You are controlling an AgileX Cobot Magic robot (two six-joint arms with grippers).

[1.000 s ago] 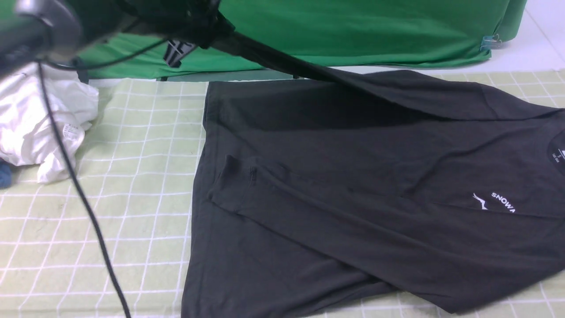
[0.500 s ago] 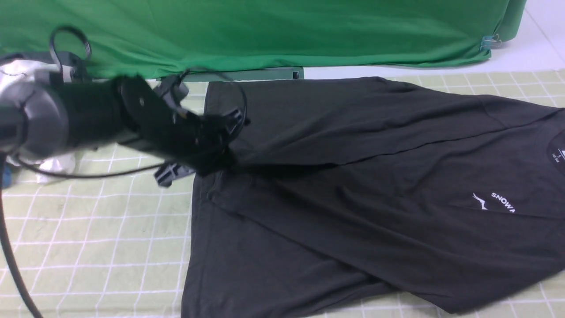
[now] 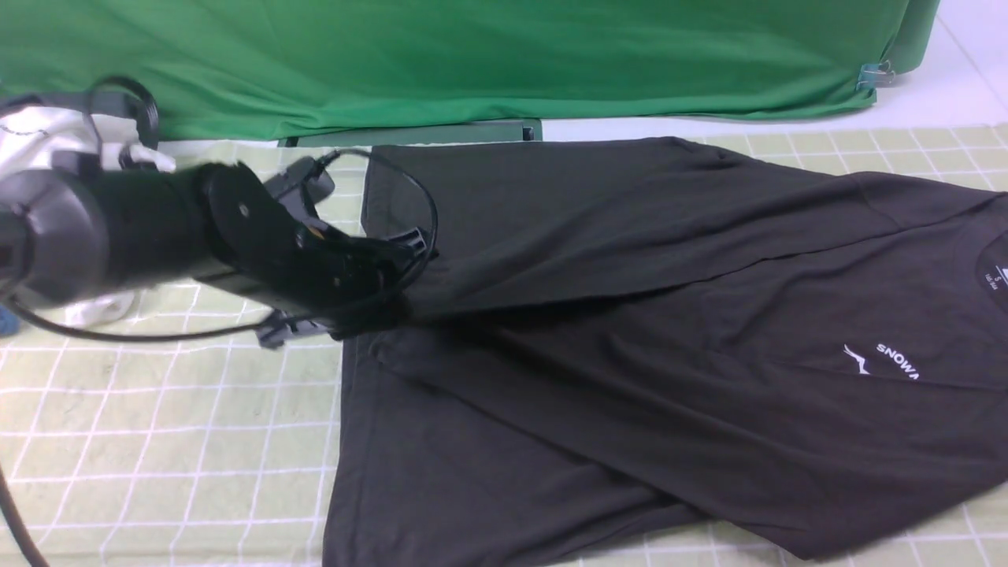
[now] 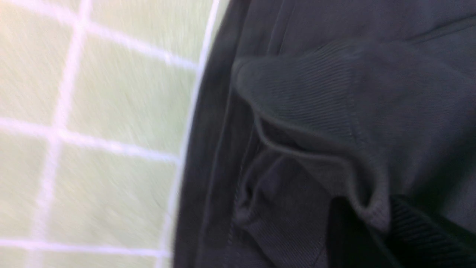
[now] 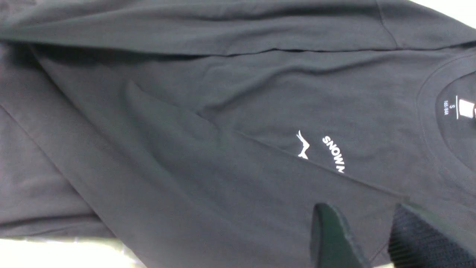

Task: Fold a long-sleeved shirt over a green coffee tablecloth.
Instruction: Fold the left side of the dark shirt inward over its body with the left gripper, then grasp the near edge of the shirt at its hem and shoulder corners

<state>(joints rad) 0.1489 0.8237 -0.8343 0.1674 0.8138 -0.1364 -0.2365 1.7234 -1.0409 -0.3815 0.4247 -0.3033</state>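
The long-sleeved shirt (image 3: pixel 630 354) lies spread on the green coffee tablecloth (image 3: pixel 157 425), its white chest print (image 3: pixel 882 361) toward the right. One sleeve (image 3: pixel 591 236) is drawn across the body to the shirt's left edge. There my left gripper (image 3: pixel 386 303) is shut on the sleeve's end. In the left wrist view the ribbed cuff (image 4: pixel 305 93) is pinched in the left gripper (image 4: pixel 375 219), beside the tablecloth (image 4: pixel 111 93). My right gripper (image 5: pixel 372 238) stands open above the shirt (image 5: pixel 186 130), below the print (image 5: pixel 327 149), holding nothing. It is outside the front view.
A white garment (image 3: pixel 31 130) lies at the far left, partly hidden behind my left arm. The plain bright green sheet (image 3: pixel 551 55) hangs along the back, held by a metal clip (image 3: pixel 874 75). A black cable (image 3: pixel 157 335) loops under the left arm.
My left arm has come down from high at the back, laying the held sleeve across the shirt's body. In the last half second it shifted slightly lower and leftward.
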